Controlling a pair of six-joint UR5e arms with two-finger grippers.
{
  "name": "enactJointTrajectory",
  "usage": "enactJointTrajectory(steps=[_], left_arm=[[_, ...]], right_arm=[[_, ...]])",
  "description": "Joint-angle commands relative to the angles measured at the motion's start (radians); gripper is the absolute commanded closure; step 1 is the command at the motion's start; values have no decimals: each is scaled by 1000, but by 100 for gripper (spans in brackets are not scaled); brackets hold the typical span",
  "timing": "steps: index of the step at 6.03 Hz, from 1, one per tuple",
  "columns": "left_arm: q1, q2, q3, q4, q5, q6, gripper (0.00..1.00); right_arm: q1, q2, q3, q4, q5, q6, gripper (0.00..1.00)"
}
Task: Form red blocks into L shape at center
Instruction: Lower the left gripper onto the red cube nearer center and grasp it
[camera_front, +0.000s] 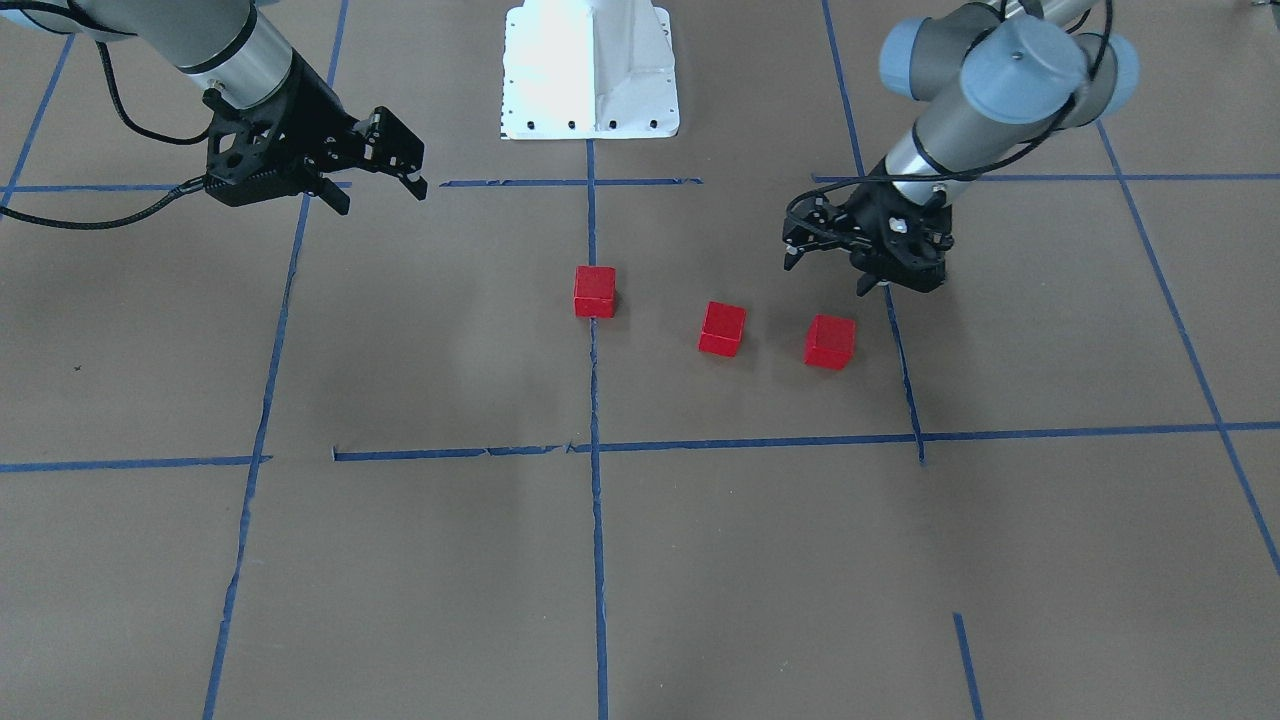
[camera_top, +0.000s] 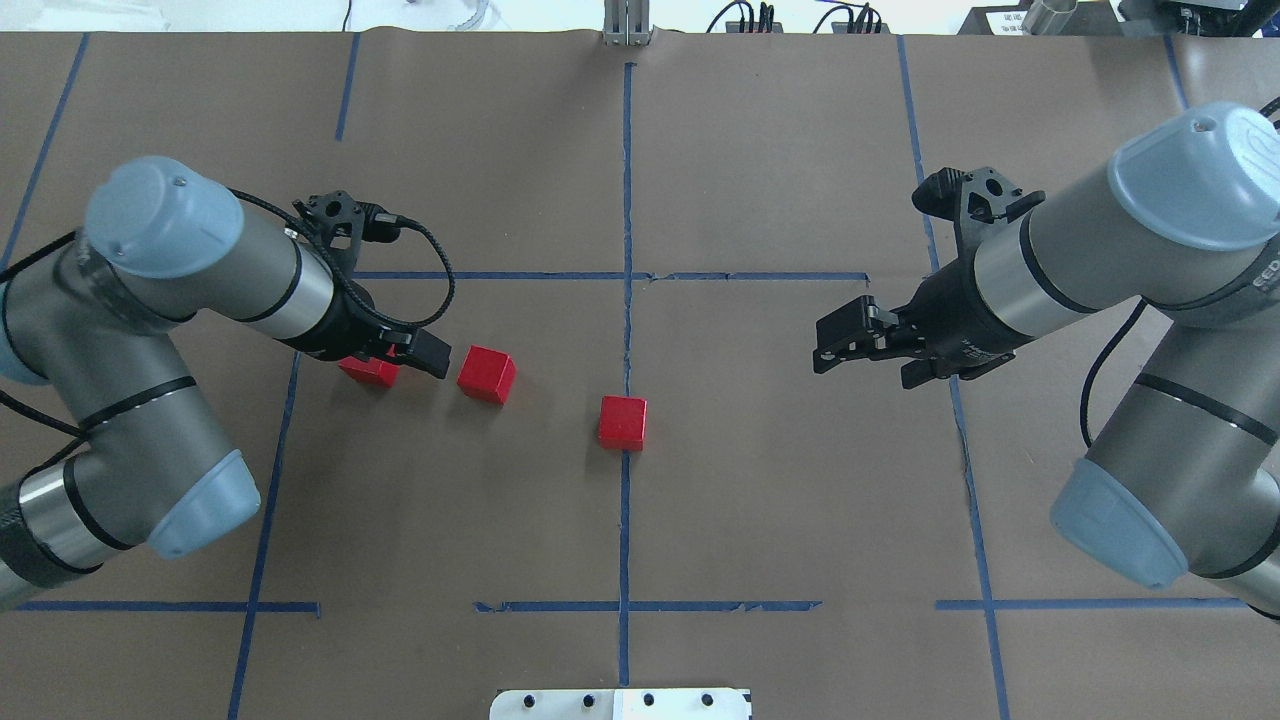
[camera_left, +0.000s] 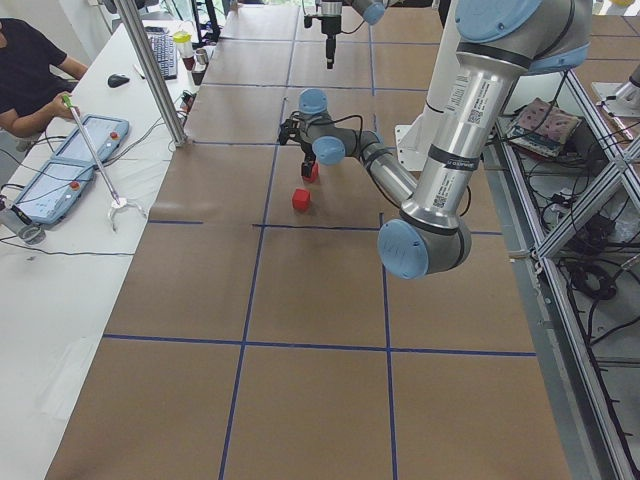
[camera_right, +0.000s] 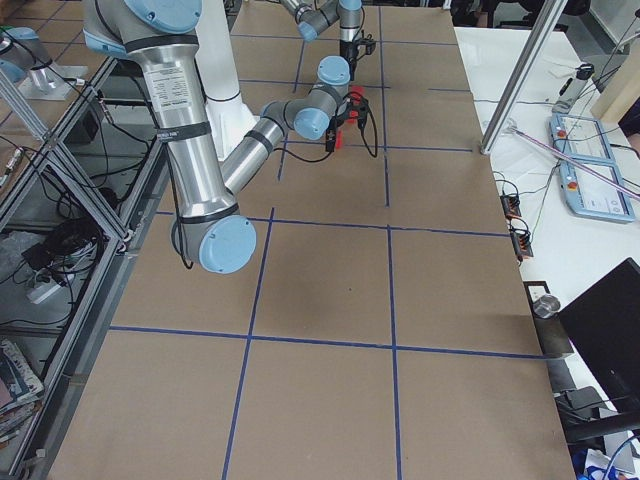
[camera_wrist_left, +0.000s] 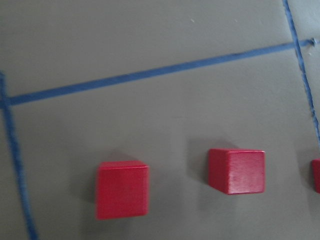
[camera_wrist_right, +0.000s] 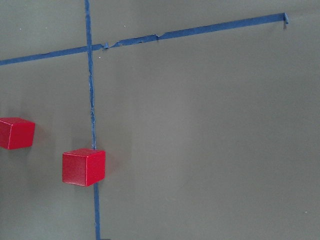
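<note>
red blocks (camera_top: 487, 374): three, apart in a loose row, one at the centre (camera_top: 626, 330), two to its left. left gripper (camera_front: 830, 275): spread, empty, above the leftmost block. right gripper (camera_front: 382, 198): spread, idle. step, judged: first pick. next: descend, pinch.

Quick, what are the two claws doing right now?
Left gripper: open, holds nothing.
Right gripper: open, empty.

2 red blocks (camera_left: 301, 200) near L arm (camera_left: 445, 150) tip; person (camera_left: 25, 70) at edge
</note>
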Motion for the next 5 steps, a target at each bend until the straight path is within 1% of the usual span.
enactJointTrajectory(steps=[1, 2, 3, 5], left_arm=[[37, -84, 53, 85, 54, -16, 0], [77, -89, 56, 89, 127, -46, 0], [95, -101, 70, 89, 158, -46, 0], [97, -114, 97, 84, 160, -46, 0]], right_arm=[[-2, 1, -1, 0, -3, -1, 0], [-2, 0, 0, 0, -7, -1, 0], [-2, 0, -1, 0, -8, -1, 0], [-4, 0, -1, 0, -8, -1, 0]])
